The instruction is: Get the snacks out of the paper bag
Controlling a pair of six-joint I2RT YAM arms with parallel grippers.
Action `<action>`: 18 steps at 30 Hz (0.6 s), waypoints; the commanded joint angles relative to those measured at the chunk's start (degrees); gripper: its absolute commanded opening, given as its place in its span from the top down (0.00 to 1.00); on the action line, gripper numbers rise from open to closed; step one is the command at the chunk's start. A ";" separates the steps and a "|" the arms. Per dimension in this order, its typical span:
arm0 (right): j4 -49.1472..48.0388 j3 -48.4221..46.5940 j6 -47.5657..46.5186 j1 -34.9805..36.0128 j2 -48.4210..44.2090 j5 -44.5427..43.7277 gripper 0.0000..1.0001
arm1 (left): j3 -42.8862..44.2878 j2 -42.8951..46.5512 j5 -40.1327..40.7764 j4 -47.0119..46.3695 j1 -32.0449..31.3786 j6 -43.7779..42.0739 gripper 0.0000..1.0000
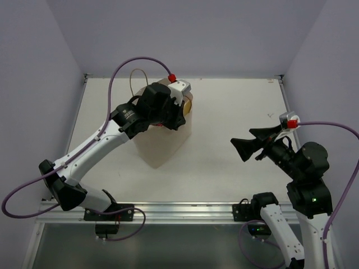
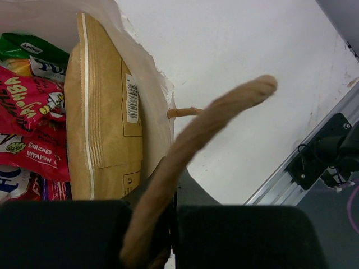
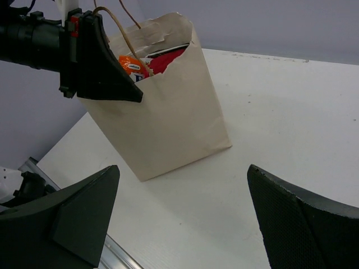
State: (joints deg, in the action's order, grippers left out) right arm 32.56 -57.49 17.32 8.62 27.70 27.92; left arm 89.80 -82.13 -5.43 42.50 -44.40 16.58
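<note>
The paper bag stands upright on the white table, left of centre; it also shows in the right wrist view. My left gripper is at the bag's top, shut on its rim, with the paper wall running down between the jaws. A cord handle crosses in front of it. Inside the bag I see a tan-yellow packet, a magenta packet and a green one. An orange packet peeks out at the top. My right gripper is open and empty, to the right of the bag, apart from it.
The white table is walled at the back and both sides. An aluminium rail runs along the near edge, beside the arm bases. The left arm's purple cable loops above the bag.
</note>
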 commanded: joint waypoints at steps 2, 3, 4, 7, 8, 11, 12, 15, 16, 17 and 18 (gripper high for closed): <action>-0.74 0.37 -0.18 0.17 -0.19 -1.11 0.01 | 0.55 -0.05 1.91 -4.97 -1.83 3.11 0.92; -0.74 0.45 -0.18 0.08 -0.28 -1.20 0.01 | 0.64 0.04 2.00 -4.97 -1.83 2.94 0.88; -0.74 0.54 -0.18 0.17 -0.37 -1.29 0.01 | 0.55 0.39 2.44 -4.97 -1.83 2.41 0.84; -1.00 0.80 -0.18 0.17 -0.46 -1.56 0.01 | 0.90 1.18 2.62 -4.88 -1.83 1.09 0.68; -1.09 0.89 -0.18 0.17 -0.46 -1.47 0.01 | 0.99 1.35 2.71 -4.71 -1.83 0.91 0.62; -1.27 1.16 -0.01 0.17 -0.37 -1.38 0.01 | 1.08 1.71 2.09 -4.62 -1.74 0.39 0.48; -1.27 1.16 -0.01 0.17 -0.37 -1.38 0.01 | 1.08 1.79 1.83 -4.62 -1.83 0.30 0.44; -1.27 1.16 -0.10 0.17 -0.37 -1.55 0.01 | 1.17 2.32 0.86 -4.53 -1.83 0.03 0.35; -1.35 1.24 -0.10 0.17 -0.37 -1.64 0.01 | 1.25 2.32 0.95 -4.53 -1.83 -0.05 0.32; -1.27 1.24 -0.10 0.17 -0.37 -1.64 0.01 | 1.26 2.41 0.77 -4.45 -1.83 -0.06 0.29; -1.27 1.24 -0.10 0.17 -0.37 -1.64 0.01 | 1.34 2.50 0.60 -4.10 -1.83 -0.06 0.26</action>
State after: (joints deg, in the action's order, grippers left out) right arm 32.53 -56.53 17.32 8.62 27.66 27.55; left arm 89.80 -82.02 -4.05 40.05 -46.17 16.88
